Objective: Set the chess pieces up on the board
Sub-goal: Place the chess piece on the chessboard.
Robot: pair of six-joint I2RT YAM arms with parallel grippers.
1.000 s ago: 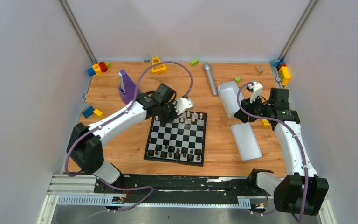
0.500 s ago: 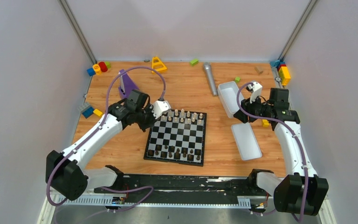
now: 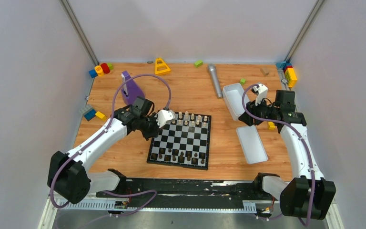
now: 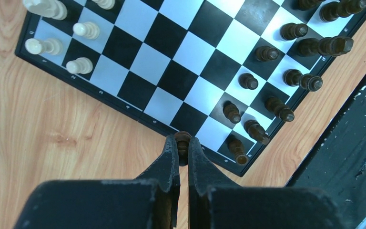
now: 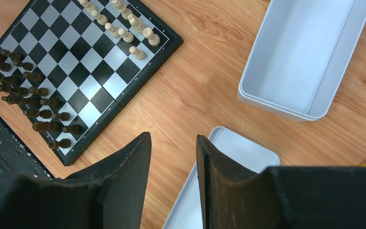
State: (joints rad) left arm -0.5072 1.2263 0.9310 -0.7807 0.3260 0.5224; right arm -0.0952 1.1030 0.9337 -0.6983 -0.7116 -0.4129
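Note:
The board [image 3: 183, 139] lies mid-table, with cream chess pieces [image 3: 189, 119] lined up along its far edge and dark chess pieces [image 3: 181, 155] along its near edge. My left gripper [image 3: 159, 124] hovers over the board's left border, shut on a dark brown piece [image 4: 182, 143] pinched between its fingertips [image 4: 182, 140]. From the left wrist, cream pieces [image 4: 78, 65] stand upper left and dark ones [image 4: 267, 52] right. My right gripper [image 3: 248, 118] hangs open and empty [image 5: 171, 138] over the wood, right of the board [image 5: 83, 62].
A white tray [image 3: 233, 100] and a flat white lid [image 3: 252, 144] lie right of the board. A purple object [image 3: 131, 88], a silver cylinder [image 3: 214, 81], a yellow triangle [image 3: 160, 66] and coloured toy blocks [image 3: 100, 69] sit along the far side.
My left arm has drawn back from the board's far-left corner to the left, then come slightly nearer, along the board's left edge, staying shut. The right arm has not moved.

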